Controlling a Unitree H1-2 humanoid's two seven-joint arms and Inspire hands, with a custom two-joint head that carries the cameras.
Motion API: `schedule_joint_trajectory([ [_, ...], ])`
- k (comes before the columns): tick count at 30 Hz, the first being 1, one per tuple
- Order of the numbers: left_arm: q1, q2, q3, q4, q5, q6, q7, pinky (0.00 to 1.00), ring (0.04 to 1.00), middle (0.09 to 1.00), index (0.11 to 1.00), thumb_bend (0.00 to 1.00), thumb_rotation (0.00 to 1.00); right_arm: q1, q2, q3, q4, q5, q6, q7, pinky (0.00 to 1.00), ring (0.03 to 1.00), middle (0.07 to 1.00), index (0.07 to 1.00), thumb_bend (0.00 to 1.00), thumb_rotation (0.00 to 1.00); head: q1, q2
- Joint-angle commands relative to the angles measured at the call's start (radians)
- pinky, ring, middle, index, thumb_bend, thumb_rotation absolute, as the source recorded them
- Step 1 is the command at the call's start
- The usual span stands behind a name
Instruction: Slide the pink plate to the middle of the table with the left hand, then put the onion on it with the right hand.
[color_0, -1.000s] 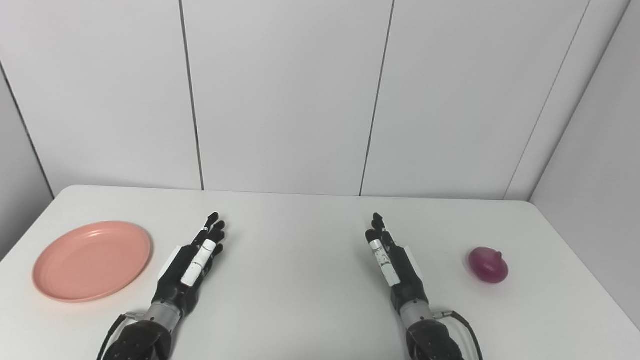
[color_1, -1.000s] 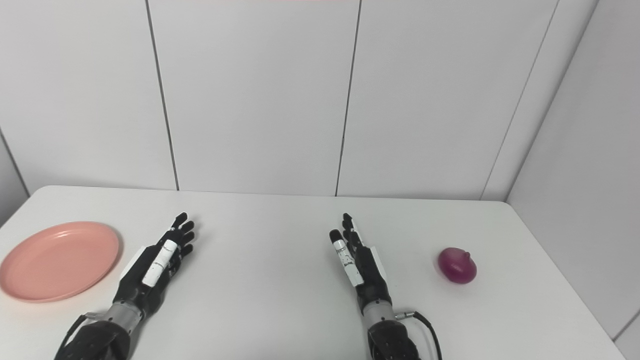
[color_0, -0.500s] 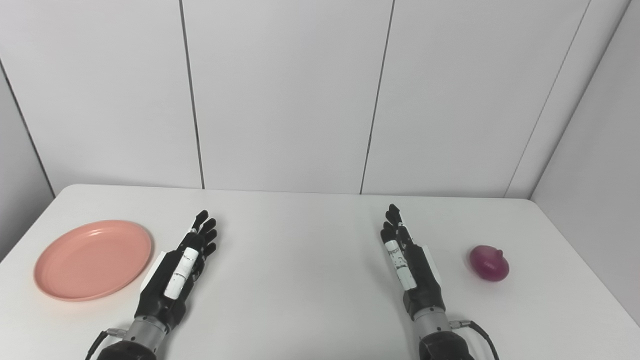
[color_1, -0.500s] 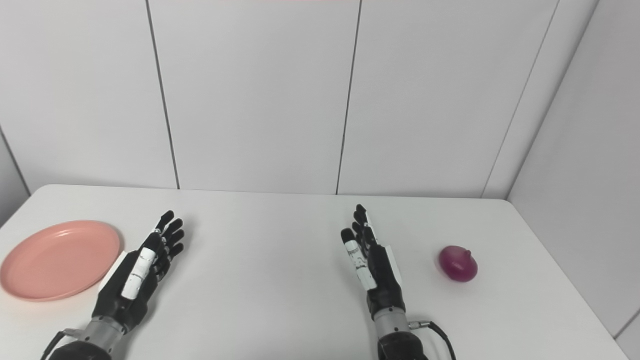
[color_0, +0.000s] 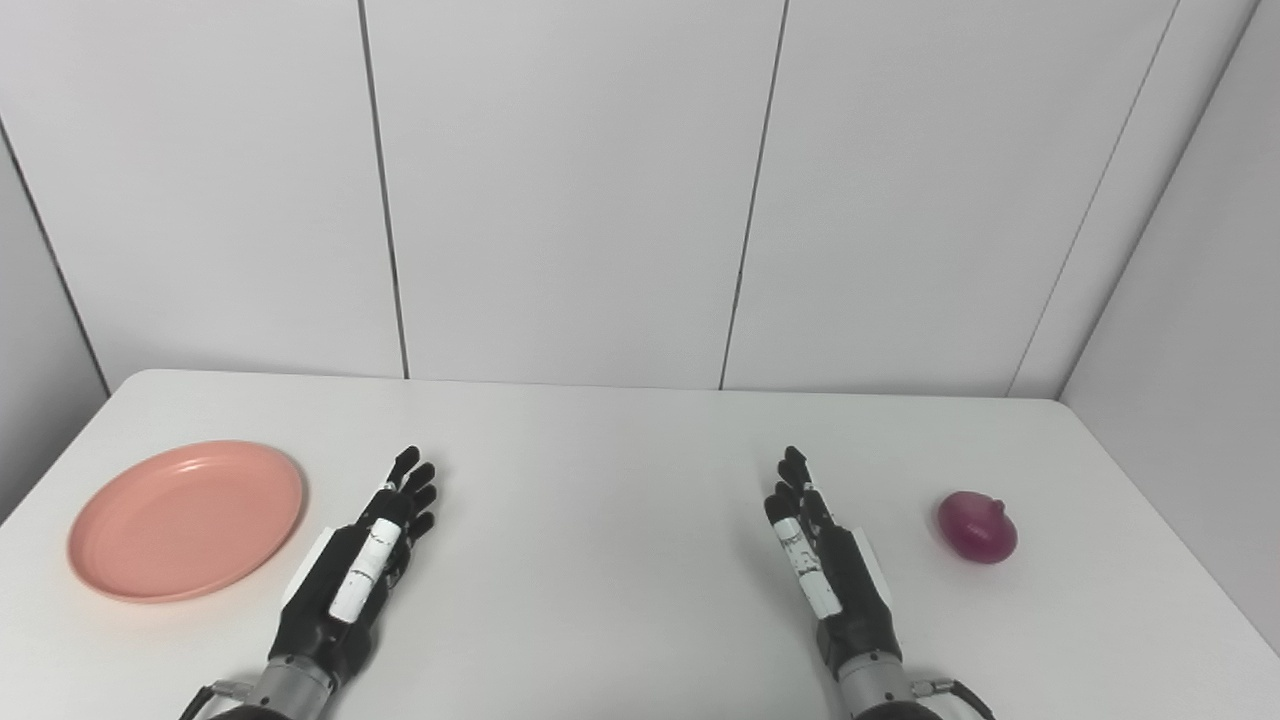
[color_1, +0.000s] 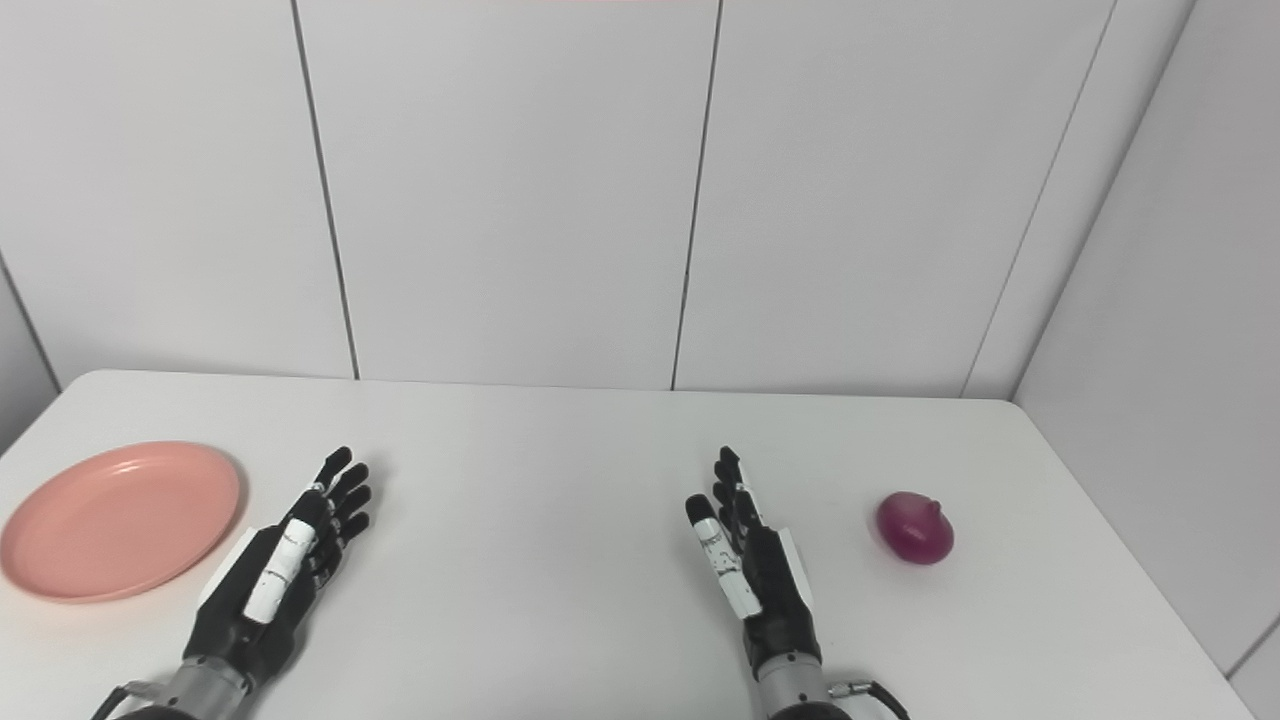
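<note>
White table (color_0: 620, 560) (white panelled walls (color_0: 570, 190)).

Desk (color_0: 620, 470): white, matte top with rounded far corners; its far edge runs just beside the back wall.

Back wall (color_0: 570, 190): pale grey-white flat panels, divided by thin dark seams (color_0: 382, 190) running floor-ward, slightly slanted in the picture.

Right side wall (color_0: 1190, 330): same pale panelling, meeting the back wall at a corner beyond the desk's right end.

Left side wall (color_0: 30, 330): a narrow strip of the same panelling, slightly darker in tone.

Light: even, diffuse, soft shadows only. Floor and windows are out of view.
</note>
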Motion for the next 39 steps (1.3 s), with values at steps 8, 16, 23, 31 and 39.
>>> schedule_joint_trajectory([
  [8,-0.092,-0.007,-0.009,0.064,0.032,-0.086,0.006,1.0,1.0,1.0,1.0,0.78,0.84,-0.015,-0.021,0.002,-0.008,0.021,-0.016,0.025,0.96,0.963,0.973,0.997,0.66,0.86,0.043,-0.007],
  [16,-0.094,-0.045,-0.03,0.088,0.101,-0.107,0.059,1.0,1.0,1.0,1.0,0.84,0.83,0.001,-0.06,-0.016,0.011,0.075,-0.039,0.079,0.99,0.986,0.987,1.0,0.65,0.84,0.265,-0.066],
  [23,-0.108,-0.104,-0.059,0.116,0.162,-0.139,0.112,1.0,1.0,1.0,1.0,0.84,0.85,-0.012,-0.113,-0.057,0.132,0.169,-0.164,0.15,1.0,0.999,1.0,1.0,0.65,0.83,0.451,-0.137],
  [31,-0.109,-0.142,-0.081,0.111,0.263,-0.064,0.192,1.0,1.0,1.0,1.0,0.86,0.91,-0.012,-0.134,-0.086,0.143,0.24,-0.151,0.189,1.0,1.0,1.0,1.0,0.62,0.84,0.502,-0.166],
  [39,-0.109,-0.141,-0.093,0.113,0.268,-0.061,0.197,1.0,1.0,1.0,1.0,0.86,0.92,-0.017,-0.14,-0.092,0.157,0.252,-0.172,0.206,1.0,1.0,1.0,1.0,0.64,0.85,0.494,-0.179],
])
